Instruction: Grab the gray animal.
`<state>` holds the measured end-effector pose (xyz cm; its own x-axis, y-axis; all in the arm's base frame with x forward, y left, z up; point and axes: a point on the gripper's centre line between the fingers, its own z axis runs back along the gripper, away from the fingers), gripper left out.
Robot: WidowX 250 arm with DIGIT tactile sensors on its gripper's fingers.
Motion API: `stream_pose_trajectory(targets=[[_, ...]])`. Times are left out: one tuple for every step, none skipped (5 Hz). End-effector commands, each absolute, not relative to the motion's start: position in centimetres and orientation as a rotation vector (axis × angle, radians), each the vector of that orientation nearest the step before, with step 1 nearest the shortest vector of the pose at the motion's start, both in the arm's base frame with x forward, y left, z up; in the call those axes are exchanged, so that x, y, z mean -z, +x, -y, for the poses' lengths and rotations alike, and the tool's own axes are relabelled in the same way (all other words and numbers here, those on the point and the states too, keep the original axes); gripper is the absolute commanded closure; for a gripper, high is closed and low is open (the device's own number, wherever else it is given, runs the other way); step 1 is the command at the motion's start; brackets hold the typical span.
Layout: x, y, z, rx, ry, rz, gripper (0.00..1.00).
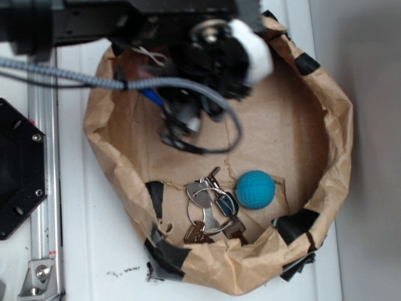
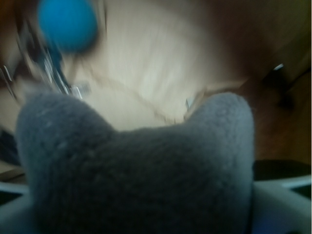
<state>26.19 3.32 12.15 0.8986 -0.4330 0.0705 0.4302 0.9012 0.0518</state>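
A: So, where is the gray animal point(image 2: 139, 170) right now?

B: Pressed up against the wrist camera. It fills the lower half of that view, a fuzzy gray mass with two rounded humps on top. Pale end effector point(image 2: 146, 209) parts flank it at the bottom corners, so the end effector looks clamped on it.

A: Can you see it from the exterior view?

B: Not clearly. The black arm point(image 1: 207, 56) hangs over the upper part of the paper bag point(image 1: 326, 125), and the animal is hidden beneath it. The end effector's tips are not clearly visible there either.

A: What else sits in the bag?

B: A blue ball point(image 1: 255, 189) lies on the brown floor toward the lower right. Just to its left, touching or nearly so, is a key bunch point(image 1: 212, 210), metal keys on rings with a couple of darker ones at the bottom. In the wrist view the ball point(image 2: 67, 24) is blurred at the upper left, with the keys point(image 2: 51, 73) smeared below it.

A: And the bag itself?

B: Crumpled brown paper, rim rolled down, patched with black tape point(image 1: 166, 254) along the lower edge and at the upper right. It rests on a white desk point(image 1: 94, 251). A braided gray cable point(image 1: 62, 72) runs in from the left to the arm, and a metal rail point(image 1: 44, 188) and a black plate point(image 1: 19, 169) stand at the left edge.
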Motion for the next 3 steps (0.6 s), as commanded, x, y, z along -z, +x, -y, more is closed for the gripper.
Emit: stream_pose_trajectory(targets=[[-19.02, 27.44, -0.6, 0.002, 0.075, 0.263, 1.0], [-19.21, 26.95, -0.82, -0.18, 0.127, 0.283, 1.0], [-18.99, 26.56, -1.31, -0.228, 0.15, 0.257, 1.0]])
